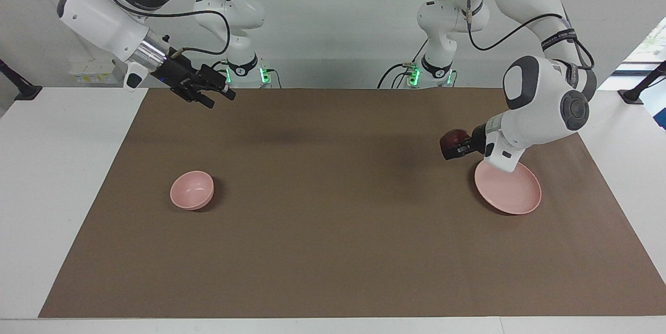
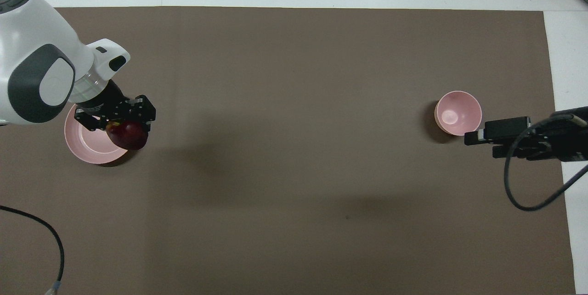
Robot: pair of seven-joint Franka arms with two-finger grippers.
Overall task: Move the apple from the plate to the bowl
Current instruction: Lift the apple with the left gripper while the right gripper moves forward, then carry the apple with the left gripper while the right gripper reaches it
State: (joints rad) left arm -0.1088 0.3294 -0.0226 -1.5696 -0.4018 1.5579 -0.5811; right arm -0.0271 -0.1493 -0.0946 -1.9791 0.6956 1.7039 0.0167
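The dark red apple (image 1: 451, 139) is held in my left gripper (image 1: 458, 148), which is shut on it in the air just over the rim of the wide pink plate (image 1: 512, 191), on the side toward the table's middle. In the overhead view the apple (image 2: 128, 135) sits in the left gripper (image 2: 126, 130) over the plate's edge (image 2: 89, 145). The small deep pink bowl (image 1: 192, 190) stands empty toward the right arm's end; it also shows in the overhead view (image 2: 458, 113). My right gripper (image 1: 218, 97) (image 2: 473, 138) waits open and empty, raised over the mat beside the bowl.
A brown mat (image 1: 333, 219) covers most of the white table. A black cable (image 2: 528, 194) hangs from the right arm, and another cable (image 2: 50, 240) lies at the left arm's end.
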